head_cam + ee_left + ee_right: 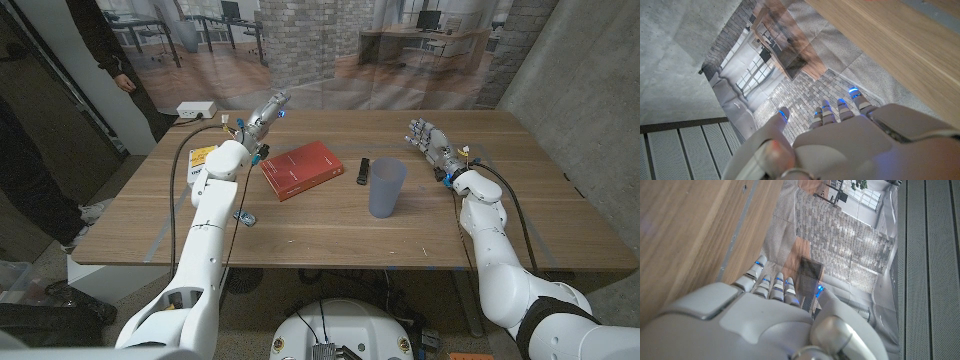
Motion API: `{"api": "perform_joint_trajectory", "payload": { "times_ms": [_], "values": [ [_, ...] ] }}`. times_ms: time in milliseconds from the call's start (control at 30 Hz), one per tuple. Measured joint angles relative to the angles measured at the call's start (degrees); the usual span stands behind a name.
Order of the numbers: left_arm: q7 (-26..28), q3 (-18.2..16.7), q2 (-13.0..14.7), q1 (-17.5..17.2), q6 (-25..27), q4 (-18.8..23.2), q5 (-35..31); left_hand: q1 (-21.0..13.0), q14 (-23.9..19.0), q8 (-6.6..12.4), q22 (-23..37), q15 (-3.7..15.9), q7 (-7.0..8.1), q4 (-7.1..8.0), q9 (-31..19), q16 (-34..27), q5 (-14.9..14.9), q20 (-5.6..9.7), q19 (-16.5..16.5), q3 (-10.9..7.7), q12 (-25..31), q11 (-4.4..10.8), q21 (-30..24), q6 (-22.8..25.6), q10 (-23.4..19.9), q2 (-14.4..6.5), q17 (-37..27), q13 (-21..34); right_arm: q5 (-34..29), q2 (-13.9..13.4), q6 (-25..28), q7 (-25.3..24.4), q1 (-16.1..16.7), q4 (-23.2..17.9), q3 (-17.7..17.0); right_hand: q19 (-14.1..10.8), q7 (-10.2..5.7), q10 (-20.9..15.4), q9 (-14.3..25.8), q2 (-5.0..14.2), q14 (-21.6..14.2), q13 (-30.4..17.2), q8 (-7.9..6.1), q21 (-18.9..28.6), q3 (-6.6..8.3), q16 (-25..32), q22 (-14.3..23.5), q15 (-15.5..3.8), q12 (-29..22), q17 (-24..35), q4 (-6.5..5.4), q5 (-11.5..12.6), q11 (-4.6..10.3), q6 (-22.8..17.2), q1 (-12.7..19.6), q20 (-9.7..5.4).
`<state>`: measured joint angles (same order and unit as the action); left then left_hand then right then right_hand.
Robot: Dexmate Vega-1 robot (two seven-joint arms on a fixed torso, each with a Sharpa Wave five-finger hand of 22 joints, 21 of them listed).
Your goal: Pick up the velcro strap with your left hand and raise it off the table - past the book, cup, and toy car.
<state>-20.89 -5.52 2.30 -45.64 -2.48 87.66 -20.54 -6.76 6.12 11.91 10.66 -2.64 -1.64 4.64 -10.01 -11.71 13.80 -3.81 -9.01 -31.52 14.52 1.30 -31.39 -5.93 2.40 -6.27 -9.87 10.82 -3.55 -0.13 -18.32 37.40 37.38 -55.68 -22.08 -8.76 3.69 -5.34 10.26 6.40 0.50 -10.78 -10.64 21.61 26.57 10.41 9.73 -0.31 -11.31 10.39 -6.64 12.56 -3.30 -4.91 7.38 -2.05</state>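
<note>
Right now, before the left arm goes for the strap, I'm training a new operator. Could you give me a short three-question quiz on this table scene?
1. Fill in: the hardcover book lying flat on the wooden table is ___ in colour.
2. True or false: the left robot hand holds the small black velcro strap.
3. What stands nearest the strap? A) the book; B) the translucent blue plastic cup; C) the white box at the far edge.
Key: 1 red; 2 false, the strap lies on the table; 3 B.
</note>
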Motion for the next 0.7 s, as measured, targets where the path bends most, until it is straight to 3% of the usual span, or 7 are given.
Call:
{"api": "perform_joint_trajectory", "payload": {
  "times_ms": [300,700],
  "values": [
    [-0.5,1.3,1.0,1.3,0.2,0.4,-2.4,-0.8,-1.6,0.0,0.2,0.47,0.0,-0.79,0.0,0.0,0.0,-0.07,1.1,0.07,0.3,-0.51,0.0,1.4,-1.4,0.2,0.0,0.0,0.5,-0.1,-0.6,0.5,0.0,0.0,-0.5,0.0,0.0,-0.3,0.0,0.0,0.0,0.0,0.0,-0.2,0.24,0.0,0.0,0.0,0.0,0.0,0.24,0.0,-0.29,0.0,0.0,0.0],
    [-2.3,3.7,3.1,4.2,-0.2,0.0,-5.8,-1.8,-2.3,0.0,0.1,0.82,0.14,-1.65,0.0,0.0,-0.3,0.13,1.3,0.15,0.3,0.02,0.0,2.2,-2.1,0.8,0.0,0.0,1.3,-0.3,-1.4,0.8,0.2,0.2,-1.1,-0.2,0.0,-0.3,0.0,0.01,0.0,0.0,0.0,-0.4,0.23,0.0,0.0,0.0,0.0,0.0,0.25,0.0,-0.29,0.0,0.0,-0.21]
  ]
}}
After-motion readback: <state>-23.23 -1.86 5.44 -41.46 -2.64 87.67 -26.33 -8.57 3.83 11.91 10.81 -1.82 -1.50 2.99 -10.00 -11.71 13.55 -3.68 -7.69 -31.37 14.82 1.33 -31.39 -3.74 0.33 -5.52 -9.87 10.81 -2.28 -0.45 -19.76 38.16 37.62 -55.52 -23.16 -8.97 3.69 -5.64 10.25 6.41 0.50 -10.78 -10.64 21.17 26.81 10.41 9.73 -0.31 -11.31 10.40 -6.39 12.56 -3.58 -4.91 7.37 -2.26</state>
